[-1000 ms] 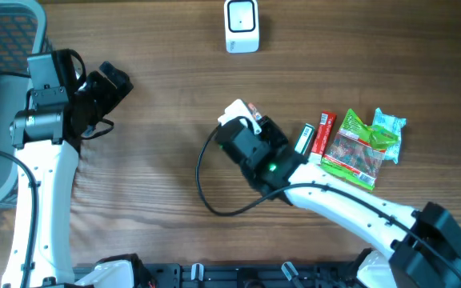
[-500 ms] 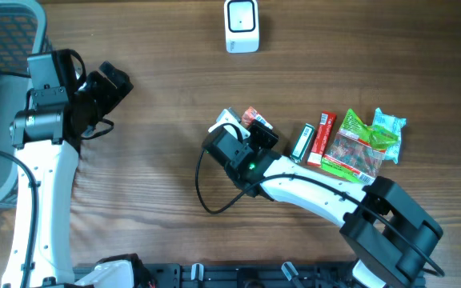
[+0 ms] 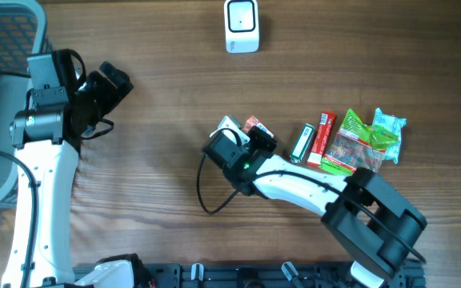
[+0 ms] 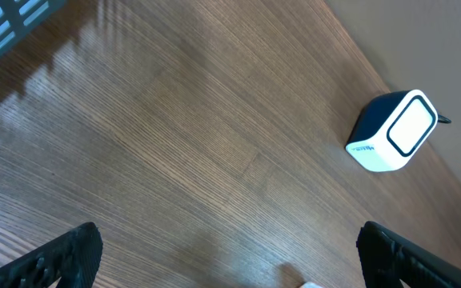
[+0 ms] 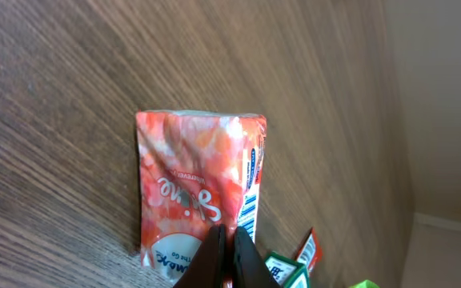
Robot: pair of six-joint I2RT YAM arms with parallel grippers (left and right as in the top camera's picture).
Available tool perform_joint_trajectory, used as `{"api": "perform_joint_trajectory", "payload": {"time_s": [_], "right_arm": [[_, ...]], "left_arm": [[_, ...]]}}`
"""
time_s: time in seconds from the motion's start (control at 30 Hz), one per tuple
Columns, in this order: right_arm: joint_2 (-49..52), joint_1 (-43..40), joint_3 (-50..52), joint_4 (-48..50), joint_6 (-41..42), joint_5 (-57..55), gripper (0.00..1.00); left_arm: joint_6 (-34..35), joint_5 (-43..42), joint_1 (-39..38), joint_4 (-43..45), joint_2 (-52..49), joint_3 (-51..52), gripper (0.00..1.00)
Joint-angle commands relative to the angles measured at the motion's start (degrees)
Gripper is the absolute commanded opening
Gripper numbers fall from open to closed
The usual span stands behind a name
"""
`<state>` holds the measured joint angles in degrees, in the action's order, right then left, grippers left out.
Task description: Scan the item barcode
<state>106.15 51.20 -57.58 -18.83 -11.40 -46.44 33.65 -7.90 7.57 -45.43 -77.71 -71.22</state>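
A grey mesh basket [image 3: 10,24] stands at the wooden tabletop's [image 3: 158,88] left. A green packet [image 3: 357,148], teal packet [image 3: 389,128] and red bar [image 3: 322,136] lie side by side.

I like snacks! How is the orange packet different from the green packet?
The orange packet is small; the green packet looks bigger. The orange packet is apart from the row of items, pinched at its edge by the right gripper; the green packet lies in that row, with no gripper on it. Both are flat, soft-looking packets.

Right pincer [image 3: 256,135] tight on an orange packet [image 3: 254,123], white scanner [image 3: 242,26] well apart from both.
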Motion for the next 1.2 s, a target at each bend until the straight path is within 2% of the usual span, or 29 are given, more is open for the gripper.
{"api": "perform_joint_trajectory", "payload": {"time_s": [0.0,0.07,0.13,0.4,0.53,0.67,0.83,0.93,1.03,1.17], "right_arm": [[1.33,0.28,-0.81,0.15,1.25,-1.62,0.04],[1.33,0.28,-0.81,0.09,1.22,-1.62,0.13],[1.31,0.28,-0.81,0.33,0.59,-1.62,0.27],[-0.11,0.22,-0.94,1.49,0.9,1.05,0.47],[-5.66,-1.05,-0.94,1.68,0.94,9.09,0.51],[-12.55,-3.87,-0.94,0.79,1.07,15.74,0.62],[-19.15,-10.99,-0.94,-6.34,2.8,34.75,0.81],[-19.15,-18.08,-0.81,-13.14,2.38,49.72,0.85],[-18.93,-21.24,-0.79,-14.93,2.43,54.88,0.86],[-18.29,-22.91,0.5,-14.43,2.38,55.34,0.86]], "left_arm": [[-0.44,0.5,0.11,0.13,0.57,-0.04,1.0],[-0.44,0.5,0.11,0.11,0.57,-0.04,1.0],[-0.44,0.5,0.11,0.13,0.57,-0.04,1.0],[-0.44,0.5,0.11,0.13,0.57,-0.04,1.0],[-0.44,0.5,0.11,0.13,0.57,-0.04,1.0],[-0.44,0.5,0.11,0.13,0.57,-0.04,1.0],[-0.44,0.52,0.11,0.13,0.57,-0.04,1.0],[-0.44,0.5,0.11,0.11,0.57,-0.04,1.0],[-0.44,0.5,0.11,0.13,0.57,-0.04,1.0],[-0.44,0.5,0.11,0.13,0.57,-0.04,1.0]]}}
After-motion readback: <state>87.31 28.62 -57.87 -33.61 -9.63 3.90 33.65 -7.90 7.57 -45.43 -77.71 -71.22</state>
